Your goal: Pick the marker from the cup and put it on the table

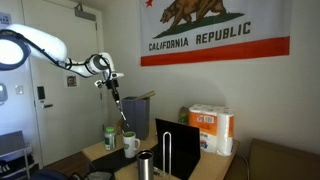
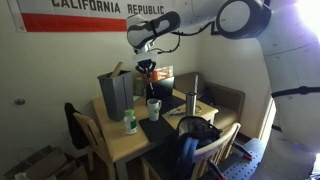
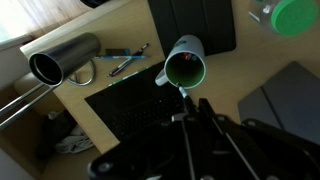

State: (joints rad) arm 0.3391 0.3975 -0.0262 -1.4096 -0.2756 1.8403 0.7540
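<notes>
My gripper (image 1: 113,88) hangs above the white cup (image 1: 131,144) and is shut on the marker (image 1: 121,112), a thin dark stick that slants down toward the cup's rim. In an exterior view, the gripper (image 2: 148,70) holds the marker (image 2: 150,86) over the cup (image 2: 153,107). In the wrist view, the cup (image 3: 185,66) shows a green inside. The marker (image 3: 184,97) reaches from between my dark fingers (image 3: 195,108) to the cup's near rim. The cup stands on the tan table (image 3: 118,35), which also shows in both exterior views (image 1: 98,153) (image 2: 122,146).
A green-capped bottle (image 1: 110,137) (image 2: 130,122) (image 3: 293,17) stands beside the cup. A metal tumbler (image 3: 60,62) (image 2: 192,100), a blue pen (image 3: 130,63) and a black laptop (image 3: 190,25) are close by. Paper towel rolls (image 1: 212,128) stand on the table, and chairs (image 2: 78,125) are around it.
</notes>
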